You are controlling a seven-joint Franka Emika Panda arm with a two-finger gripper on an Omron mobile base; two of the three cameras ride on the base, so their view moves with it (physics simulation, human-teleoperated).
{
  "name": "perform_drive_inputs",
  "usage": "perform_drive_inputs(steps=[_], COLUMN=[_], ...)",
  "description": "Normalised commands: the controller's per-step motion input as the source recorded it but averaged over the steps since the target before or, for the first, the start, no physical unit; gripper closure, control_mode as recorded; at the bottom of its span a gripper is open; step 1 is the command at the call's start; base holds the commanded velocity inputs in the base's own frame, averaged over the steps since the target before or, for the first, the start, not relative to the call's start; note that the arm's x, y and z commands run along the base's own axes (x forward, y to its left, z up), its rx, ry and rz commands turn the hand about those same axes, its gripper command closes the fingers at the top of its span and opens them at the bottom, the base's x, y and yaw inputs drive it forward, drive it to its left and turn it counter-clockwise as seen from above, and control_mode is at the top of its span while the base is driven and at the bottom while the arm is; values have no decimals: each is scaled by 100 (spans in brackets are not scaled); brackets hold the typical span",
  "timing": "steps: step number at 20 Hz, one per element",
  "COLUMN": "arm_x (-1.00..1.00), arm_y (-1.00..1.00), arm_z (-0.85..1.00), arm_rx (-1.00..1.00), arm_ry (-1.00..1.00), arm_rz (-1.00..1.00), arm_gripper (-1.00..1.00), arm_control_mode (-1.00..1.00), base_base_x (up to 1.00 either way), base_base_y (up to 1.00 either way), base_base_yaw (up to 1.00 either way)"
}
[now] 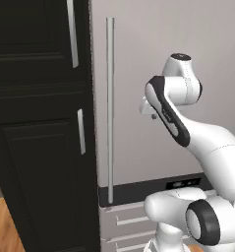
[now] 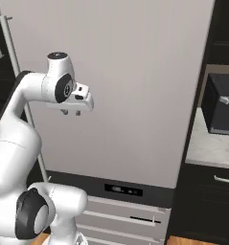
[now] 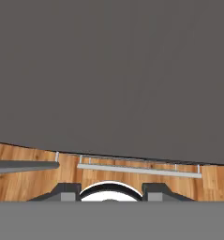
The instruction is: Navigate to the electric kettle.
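Observation:
The electric kettle is out of view. My gripper [image 2: 71,113] hangs at mid height, pointing down, close in front of the tall grey fridge door [image 2: 130,72]. In the left base view the gripper [image 1: 152,116] peeks out from behind my own forearm. In the hand view its two dark fingertips [image 3: 69,192] stand apart with nothing between them, so it is open and holds nothing. Below them lie the fridge's lower drawer handles [image 3: 139,169] and the wooden floor [image 3: 19,183].
A long vertical handle [image 1: 109,108] runs down the fridge's left edge. Tall black cabinets [image 1: 40,123] stand left of it. To the right, a black boxy appliance [image 2: 221,105] sits on a pale counter [image 2: 209,150] above dark drawers. Fridge drawers [image 2: 125,213] are low in front.

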Motion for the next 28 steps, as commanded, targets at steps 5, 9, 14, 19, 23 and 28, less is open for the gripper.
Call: perform_drive_inputs(steps=[5, 9, 14, 19, 23, 28], arm_x=[-47, -100, -100, -77, 0, 0], arm_y=[0, 0, 0, -6, 0, 0], arm_z=[0, 0, 0, 0, 0, 0], arm_rx=[0, 0, 1, 1, 0, 0], arm_ry=[-1, -18, -21, -7, 0, 0], arm_rz=[0, 0, -2, -5, 0, 0], arm_gripper=[-100, -100, -100, -100, -100, -100], arm_control_mode=[-100, -100, -100, 100, 100, 100], base_base_x=[0, 0, 0, -17, -46, -34], base_base_y=[0, 0, 0, -10, -94, -100], base_base_yaw=[0, 0, 0, -2, -6, -6])
